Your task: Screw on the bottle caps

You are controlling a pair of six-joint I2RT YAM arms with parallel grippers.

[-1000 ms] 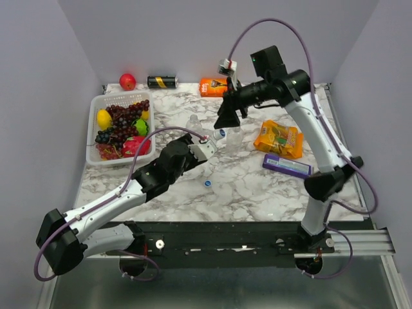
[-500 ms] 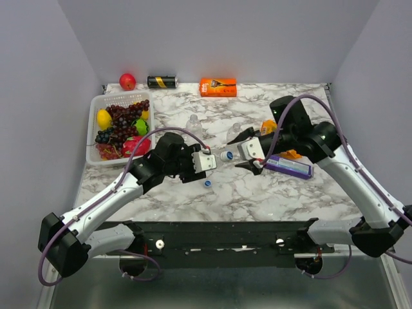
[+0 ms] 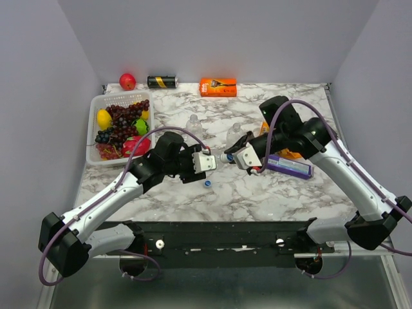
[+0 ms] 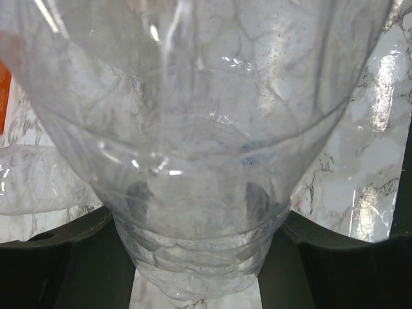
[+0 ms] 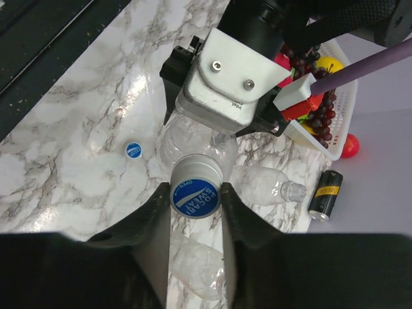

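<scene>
My left gripper is shut on the body of a clear bottle, which it holds tilted toward the right arm. That bottle fills the left wrist view between the dark fingers. My right gripper is shut on a blue bottle cap that sits at the held bottle's neck. In the top view the two grippers meet at mid-table, with the right gripper at the bottle's mouth. A loose cap lies on the marble. Two more bottles rest behind, one with an open neck.
A white basket of fruit stands at the left. A red apple, a black-and-gold can and an orange box line the back edge. A purple packet lies under the right arm.
The right arm has come down from high at the back to the bottle's neck, and its jaws have shut on the cap. The left arm has swung the bottle toward it.
</scene>
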